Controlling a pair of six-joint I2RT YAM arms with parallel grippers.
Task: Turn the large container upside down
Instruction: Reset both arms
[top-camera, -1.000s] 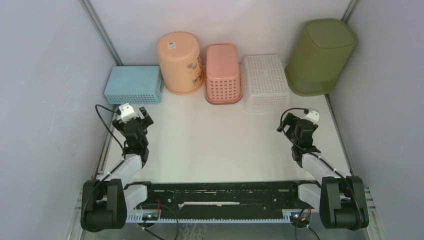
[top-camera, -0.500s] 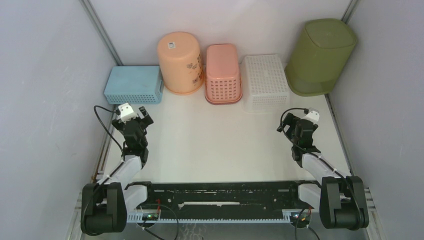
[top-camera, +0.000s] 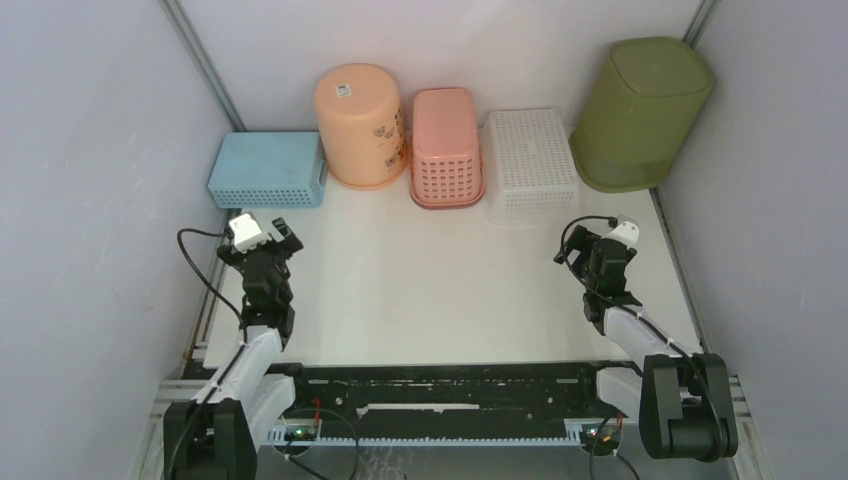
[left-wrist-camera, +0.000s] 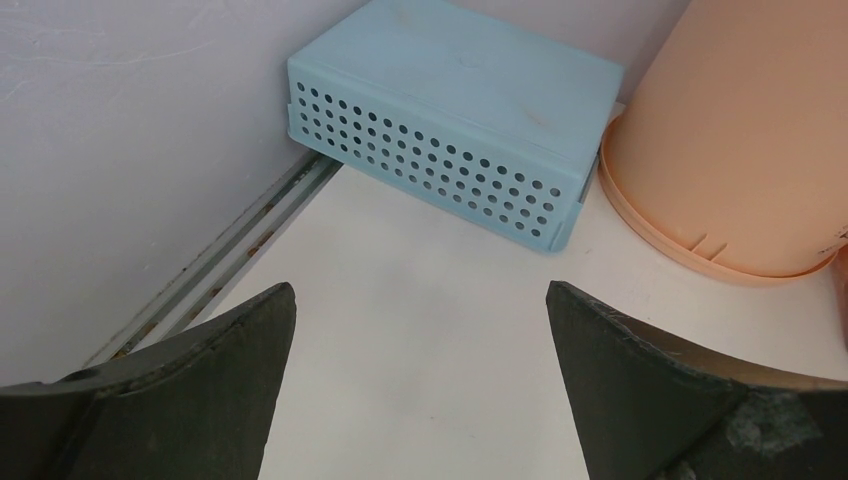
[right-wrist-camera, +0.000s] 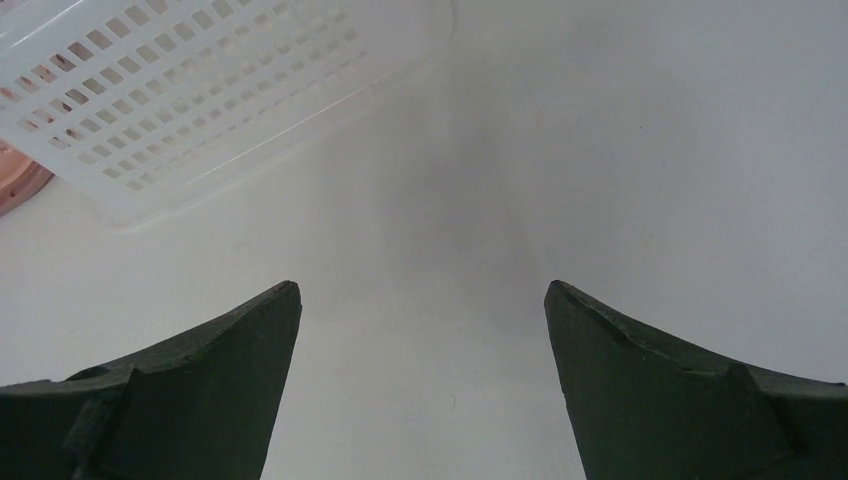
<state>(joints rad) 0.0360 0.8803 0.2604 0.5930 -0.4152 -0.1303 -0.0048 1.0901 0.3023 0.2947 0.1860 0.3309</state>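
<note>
Top external view, contents: five containers ranged along the far wall of the white table (top-camera: 430, 280), all bottom-up, presumably so placed to leave the middle free for the arms. Item one, large green container (top-camera: 640, 110), far right corner, closed base uppermost and rim down, leaning slightly toward the side wall; it already lies as the task asks, though whether the task put it so cannot be told. Item two, white lattice basket (top-camera: 530, 160), just left of it. Item three, pink perforated basket (top-camera: 446, 145). Item four, peach bucket (top-camera: 360, 122), sticker on its upturned base. Item five, blue perforated box (top-camera: 267, 168), far left. Left gripper (top-camera: 268, 236): near the left edge, well short of the blue box, fingers spread apart, holding nothing. Right gripper (top-camera: 592, 248): near the right edge, fingers likewise spread and empty, well apart from the green container. Change against the earlier frames: the left arm has drawn back toward its base and shifted leftward, its cable now looping lower; right arm and all five containers unchanged.
</note>
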